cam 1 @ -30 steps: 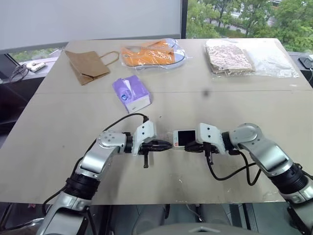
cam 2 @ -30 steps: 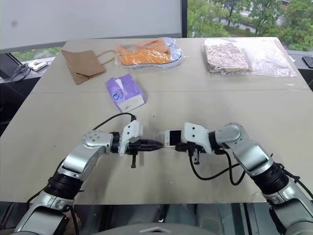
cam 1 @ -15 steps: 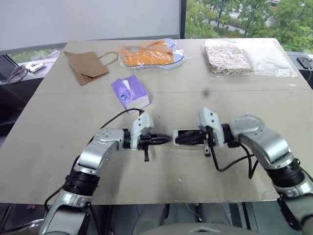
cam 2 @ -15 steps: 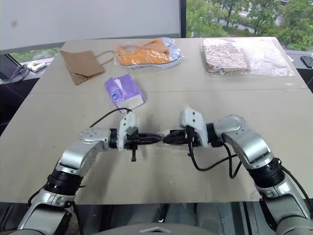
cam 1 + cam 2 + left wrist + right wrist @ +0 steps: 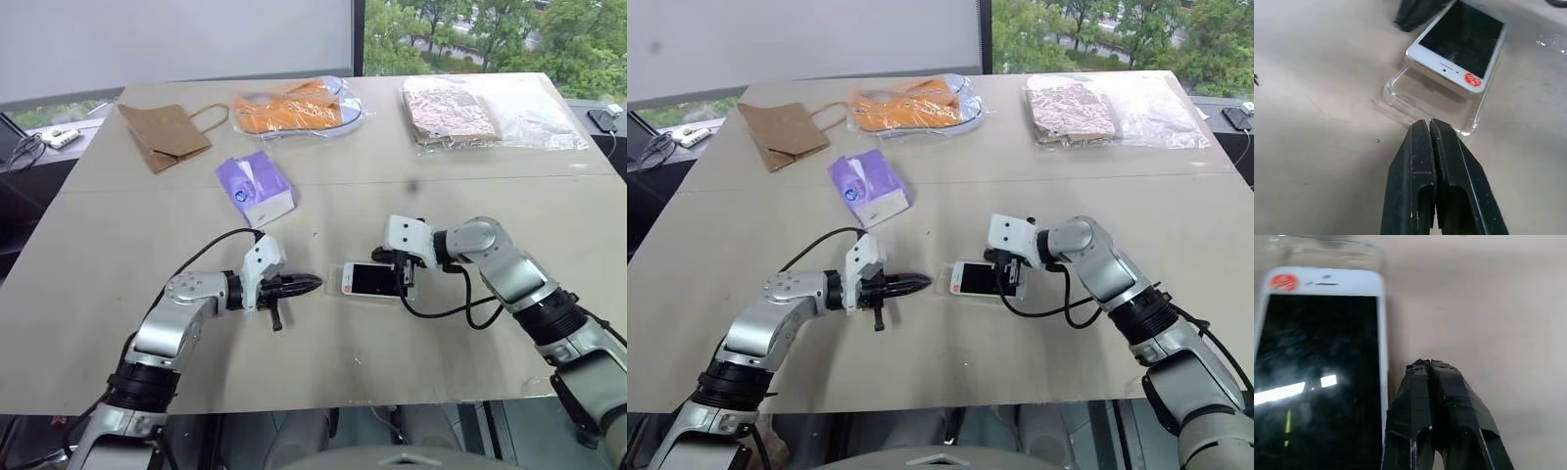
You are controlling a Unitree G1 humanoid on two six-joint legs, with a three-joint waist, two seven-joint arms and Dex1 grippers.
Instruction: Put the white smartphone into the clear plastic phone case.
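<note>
Both sets of jaws are being kept fully shut, nothing gripped. The left gripper (image 5: pixel 1429 128) is being held just short of the clear plastic phone case (image 5: pixel 1400 95), at its near rim. The right gripper (image 5: pixel 1430 367) is being held beside the long edge of the white smartphone (image 5: pixel 370 280). The phone is lying screen-up on the case, on the table (image 5: pixel 441 343), one end riding above the rim. Seating is judged partly done; pressing flush is being left outstanding
</note>
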